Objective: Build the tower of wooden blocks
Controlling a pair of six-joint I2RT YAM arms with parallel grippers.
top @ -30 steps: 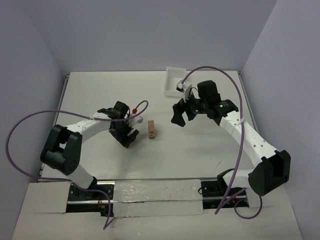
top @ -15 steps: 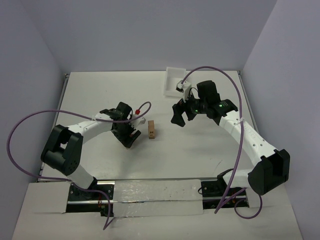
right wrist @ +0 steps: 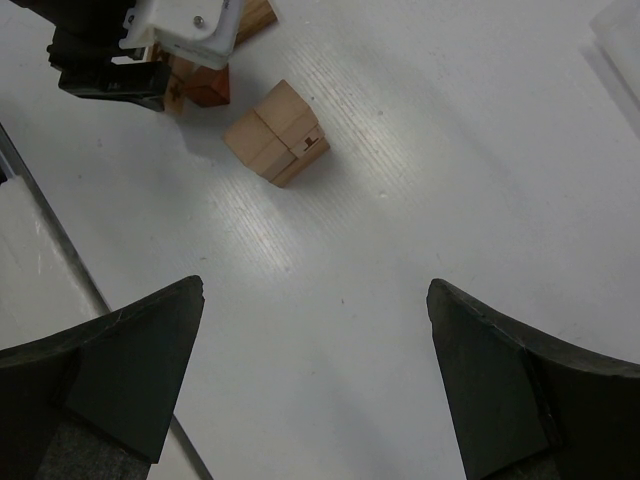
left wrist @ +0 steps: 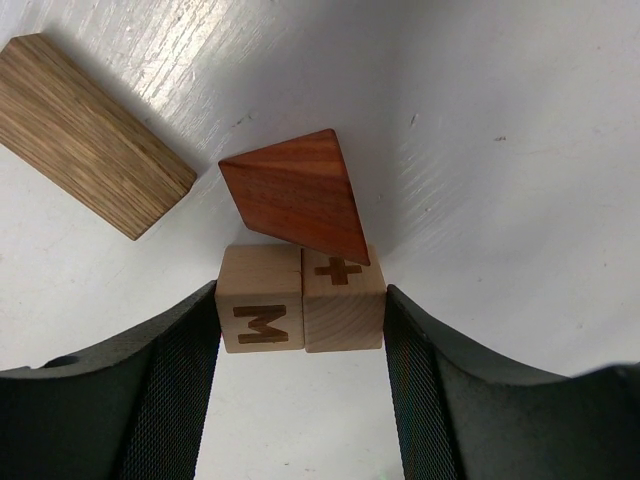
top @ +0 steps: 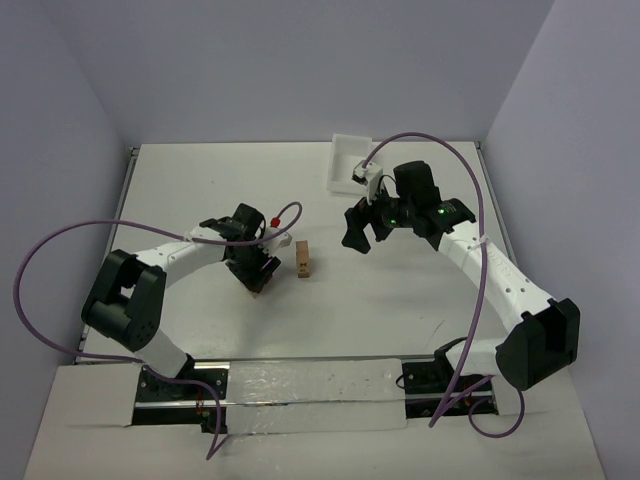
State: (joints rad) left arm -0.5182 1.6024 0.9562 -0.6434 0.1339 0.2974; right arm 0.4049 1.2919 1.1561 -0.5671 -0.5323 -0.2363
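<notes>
Two tan cubes, marked M (left wrist: 258, 312) and plus (left wrist: 343, 308), stand side by side on the table. My left gripper (left wrist: 301, 300) is shut on the pair, one pad against each outer side. A reddish-brown wedge block (left wrist: 295, 195) leans on the plus cube's far edge. A tan plank (left wrist: 85, 130) lies beyond it to the left. In the top view the left gripper (top: 258, 268) is low, left of a small tan block stack (top: 304, 260), also seen in the right wrist view as the stack (right wrist: 277, 134). My right gripper (top: 360, 235) (right wrist: 312, 300) hovers open and holds nothing.
A white tray (top: 348, 163) sits at the back, behind the right gripper. Purple cables arc over both arms. The left gripper body (right wrist: 130, 50) covers part of the wedge and plank in the right wrist view. The table's left edge rail (top: 118, 210) runs beside the left arm.
The left gripper's fingers have closed in on the two cubes, and it has shifted slightly. The right arm and the central stack have not moved.
</notes>
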